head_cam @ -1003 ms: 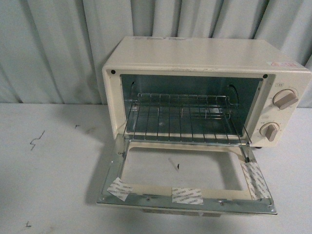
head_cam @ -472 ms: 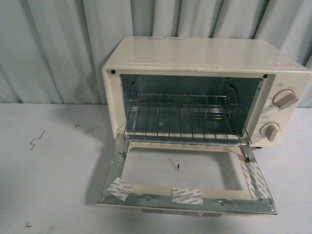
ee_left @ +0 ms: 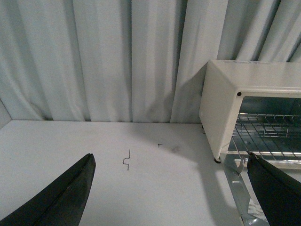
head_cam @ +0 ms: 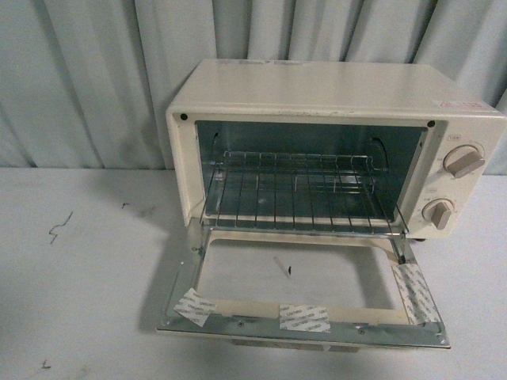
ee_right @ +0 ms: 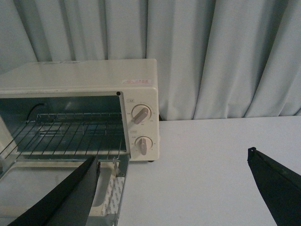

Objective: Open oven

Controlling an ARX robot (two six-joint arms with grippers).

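The cream-white boxy toaster oven (head_cam: 333,103) has its glass door (head_cam: 305,297) lying flat on the desk (head_cam: 79,301). Both pincers gape, left (ee_left: 174,193) and right (ee_right: 183,188); a careless sweep might knock the door

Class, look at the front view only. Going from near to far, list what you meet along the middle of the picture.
Tape patches on the door's near edge → the open door's glass pane → wire rack inside the oven → grey curtain behind.

Wire rack (head_cam: 297,190) inside oven (head_cam: 333,103), curtain (head_cam: 87,71) behind.
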